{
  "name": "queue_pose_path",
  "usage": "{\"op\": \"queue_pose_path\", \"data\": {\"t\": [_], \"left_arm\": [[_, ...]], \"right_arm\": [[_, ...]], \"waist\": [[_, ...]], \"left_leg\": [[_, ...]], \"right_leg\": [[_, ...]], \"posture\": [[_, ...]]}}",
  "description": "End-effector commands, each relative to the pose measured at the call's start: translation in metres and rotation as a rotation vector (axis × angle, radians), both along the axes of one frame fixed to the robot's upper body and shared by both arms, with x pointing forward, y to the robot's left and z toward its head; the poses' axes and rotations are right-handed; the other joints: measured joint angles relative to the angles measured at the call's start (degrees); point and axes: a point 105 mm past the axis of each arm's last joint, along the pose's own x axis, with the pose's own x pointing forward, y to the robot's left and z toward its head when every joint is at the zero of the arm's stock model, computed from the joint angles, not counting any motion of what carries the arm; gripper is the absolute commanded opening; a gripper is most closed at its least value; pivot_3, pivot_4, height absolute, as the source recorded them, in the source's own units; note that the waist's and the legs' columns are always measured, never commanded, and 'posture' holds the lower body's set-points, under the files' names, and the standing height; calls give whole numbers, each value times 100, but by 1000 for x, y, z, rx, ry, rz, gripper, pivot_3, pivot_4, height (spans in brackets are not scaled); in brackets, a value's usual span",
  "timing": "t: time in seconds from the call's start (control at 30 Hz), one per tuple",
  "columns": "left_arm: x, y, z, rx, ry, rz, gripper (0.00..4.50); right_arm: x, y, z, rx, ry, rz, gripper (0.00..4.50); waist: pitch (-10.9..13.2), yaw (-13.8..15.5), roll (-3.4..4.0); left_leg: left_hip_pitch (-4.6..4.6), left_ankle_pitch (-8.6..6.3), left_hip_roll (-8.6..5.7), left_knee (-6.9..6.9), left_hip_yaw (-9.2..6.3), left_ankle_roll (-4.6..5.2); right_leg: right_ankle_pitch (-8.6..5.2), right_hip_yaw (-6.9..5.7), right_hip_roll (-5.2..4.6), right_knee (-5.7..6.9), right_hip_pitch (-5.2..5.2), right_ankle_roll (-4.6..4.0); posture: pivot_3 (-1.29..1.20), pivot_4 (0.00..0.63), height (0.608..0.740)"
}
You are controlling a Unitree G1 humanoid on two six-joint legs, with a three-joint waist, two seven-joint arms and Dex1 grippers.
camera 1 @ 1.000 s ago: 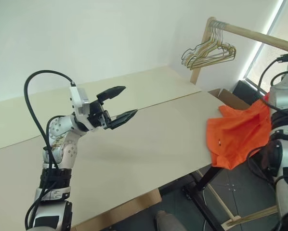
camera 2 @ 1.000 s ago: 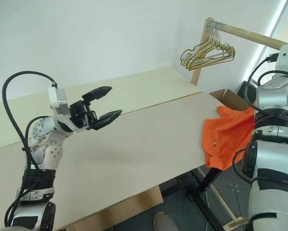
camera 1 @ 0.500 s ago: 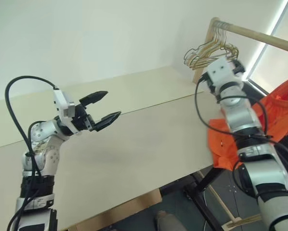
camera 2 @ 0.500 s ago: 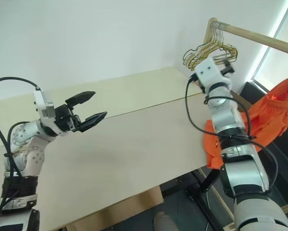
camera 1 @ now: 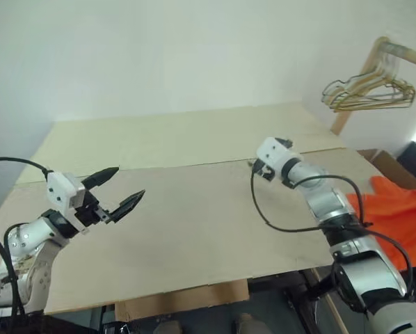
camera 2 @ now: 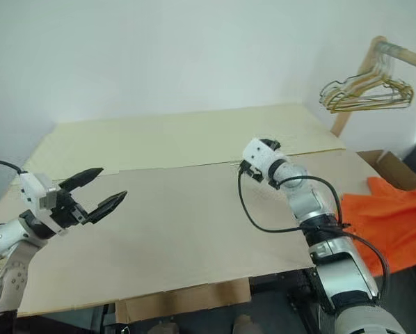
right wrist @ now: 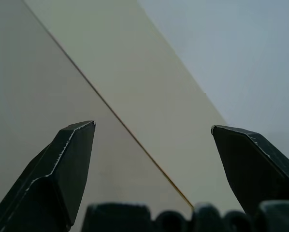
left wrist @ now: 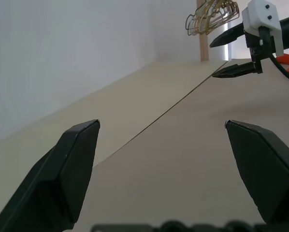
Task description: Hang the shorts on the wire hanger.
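Shorts (camera 1: 403, 216) lay draped over the table's (camera 1: 194, 223) right edge, to the right of the right gripper (left wrist: 234, 53), the farther one. Both it and the left gripper (camera 1: 117, 191) gaped wide, empty. Bunched hangers (camera 1: 364, 90) hung far right.

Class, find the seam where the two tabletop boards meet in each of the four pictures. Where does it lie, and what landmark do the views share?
Left eye view: the seam crosses the tabletop from side to side.
Right eye view: the seam is the same side-to-side line.
Left wrist view: the seam runs diagonally toward the wooden post.
Right wrist view: the seam is a dark diagonal between the right tool fingers.
Shared landmark: the pale wall behind the table.
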Motion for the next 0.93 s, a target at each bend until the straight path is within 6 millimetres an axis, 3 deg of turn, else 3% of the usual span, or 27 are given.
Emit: {"op": "queue_pose_path", "data": {"t": [0.03,0.23,0.57,0.93], "left_arm": [[-6,-2,10,-2,-45,3,4500],[-8,-3,3,-33,22,-4,4500],[-21,-5,-20,75,150,-93,4500],[-21,-4,-27,116,185,-113,4500]], "right_arm": [[-9,9,14,-9,-53,88,4471],[-18,11,3,-29,-20,122,4471],[-48,8,-9,-113,126,300,4471],[-47,4,-11,-155,132,300,4471]], "waist": [[0,157,-1],[-4,458,-7],[-6,571,-10],[-6,603,-11]], "left_leg": [[-1,0,-1,0,13,0],[-3,1,8,-1,34,-2],[-10,1,13,-2,32,-2],[-10,1,19,-2,30,-2]], "right_leg": [[0,-3,0,0,0,0],[-2,-14,9,-2,-4,-16],[-9,-29,14,-10,-7,-26],[-15,-37,21,-9,-6,-36]], "posture": [[251,0,740],[279,0,740],[278,0,740],[271,0,740]]}}
